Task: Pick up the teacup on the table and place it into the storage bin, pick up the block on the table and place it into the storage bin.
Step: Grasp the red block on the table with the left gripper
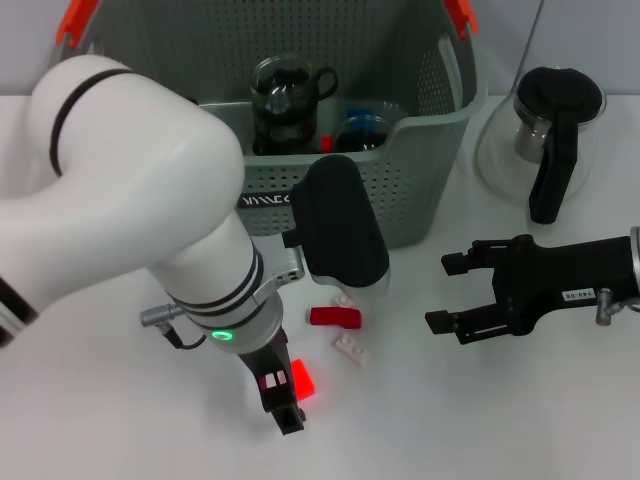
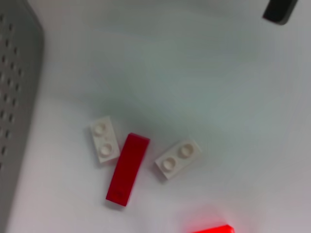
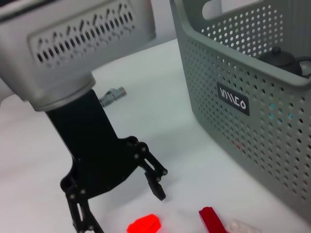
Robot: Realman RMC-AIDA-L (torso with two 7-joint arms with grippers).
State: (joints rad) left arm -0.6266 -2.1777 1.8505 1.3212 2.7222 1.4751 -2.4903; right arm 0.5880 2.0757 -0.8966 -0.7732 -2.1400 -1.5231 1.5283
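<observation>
The grey-green storage bin (image 1: 420,190) stands at the back centre. A dark glass teacup (image 1: 285,100) and a clear cup with blue and red parts (image 1: 362,130) lie inside it. On the table in front lie a long red block (image 1: 335,317), two white blocks (image 1: 350,347) and a bright red block (image 1: 300,378). My left gripper (image 1: 285,398) hangs low over the table, open, with the bright red block just to the right of its fingers (image 3: 156,187). My right gripper (image 1: 447,293) is open and empty, right of the blocks.
A glass carafe (image 1: 550,130) with a black lid and handle stands at the back right. The left wrist view shows the long red block (image 2: 127,169), both white blocks (image 2: 104,139) and the bin wall (image 2: 14,121).
</observation>
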